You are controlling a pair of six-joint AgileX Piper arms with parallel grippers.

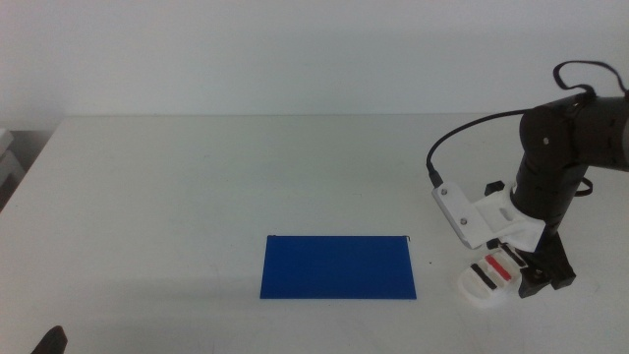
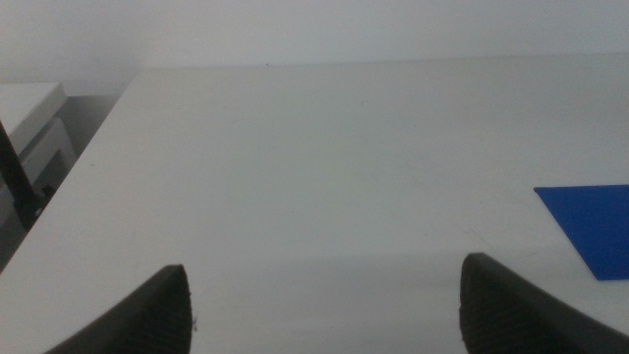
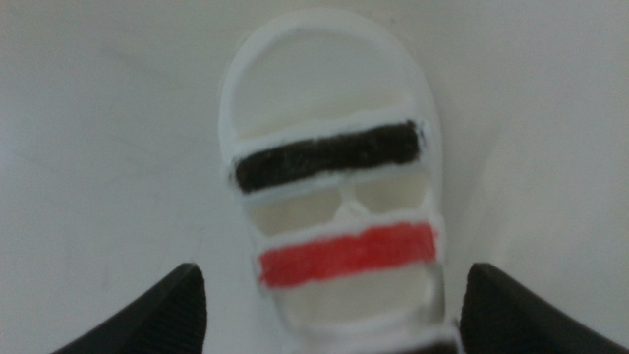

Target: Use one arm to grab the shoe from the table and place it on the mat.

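Resting flat on table (image 1: 197,177): white shoe (image 3: 332,187), black and red straps, between wide-spread right gripper (image 3: 329,315) jaws.

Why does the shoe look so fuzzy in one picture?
In the right wrist view the shoe sits very close to the camera, so its strap edges blur, between the open right gripper. In the middle view it looks small but sharper, beside the mat. The left wrist view is soft too, with grey light.
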